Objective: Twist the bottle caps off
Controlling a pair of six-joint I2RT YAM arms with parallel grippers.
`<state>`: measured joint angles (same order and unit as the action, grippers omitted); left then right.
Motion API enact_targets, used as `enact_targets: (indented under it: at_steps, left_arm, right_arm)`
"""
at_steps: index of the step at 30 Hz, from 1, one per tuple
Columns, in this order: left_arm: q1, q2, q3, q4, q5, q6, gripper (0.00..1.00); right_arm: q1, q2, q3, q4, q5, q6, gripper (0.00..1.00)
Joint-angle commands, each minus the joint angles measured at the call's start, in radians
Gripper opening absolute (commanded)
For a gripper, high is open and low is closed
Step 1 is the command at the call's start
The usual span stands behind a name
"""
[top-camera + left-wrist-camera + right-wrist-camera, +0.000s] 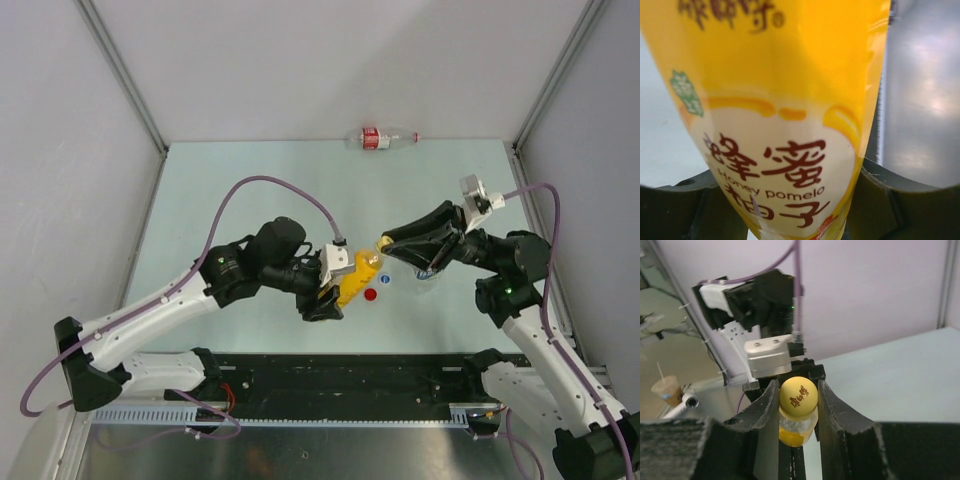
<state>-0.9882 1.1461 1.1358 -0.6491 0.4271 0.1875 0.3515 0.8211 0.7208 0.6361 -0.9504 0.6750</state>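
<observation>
My left gripper (335, 290) is shut on the yellow bottle (356, 274) and holds it tilted over the table's near middle. In the left wrist view the bottle's yellow label (785, 170) fills the frame between the fingers (900, 200). My right gripper (797, 387) is shut on the bottle's yellow cap (797, 394), one finger on each side of it; it also shows in the top view (382, 243). A red cap (370, 294) and a blue cap (386, 279) lie loose on the table under the bottle. A slim clear bottle with a red label (376, 138) lies at the far edge.
A short clear bottle (428, 277) shows partly under my right arm. Grey walls close in the table (250, 180) on three sides. A black rail (340, 375) runs along the near edge between the arm bases.
</observation>
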Motion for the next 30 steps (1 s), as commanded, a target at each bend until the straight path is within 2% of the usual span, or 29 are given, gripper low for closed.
enact_targets:
  at_steps: [1, 10, 13, 18, 20, 30]
  left_arm:
    - [0.003, -0.038, 0.053, 0.101, 0.462, 0.116, 0.13]
    - [0.067, -0.041, 0.056, 0.103, 0.876, 0.123, 0.13]
    - [0.079, -0.032, 0.057, 0.103, 0.946, 0.115, 0.13]
    - [0.092, -0.007, 0.062, 0.102, 0.920, 0.103, 0.13]
    - [0.093, 0.004, 0.063, 0.102, 0.911, 0.098, 0.13]
    - [0.093, 0.031, 0.071, 0.101, 0.746, 0.073, 0.14]
  right_arm:
    - [0.041, -0.010, 0.023, 0.022, -0.091, -0.058, 0.00]
    - [0.070, -0.076, 0.023, 0.014, -0.136, -0.122, 0.00]
    - [0.076, -0.083, 0.023, 0.012, -0.140, -0.136, 0.00]
    - [0.079, -0.083, 0.023, -0.003, -0.106, -0.145, 0.01]
    - [0.081, -0.085, 0.023, -0.027, -0.081, -0.155, 0.05]
    - [0.078, -0.143, 0.023, -0.122, 0.057, -0.208, 0.43]
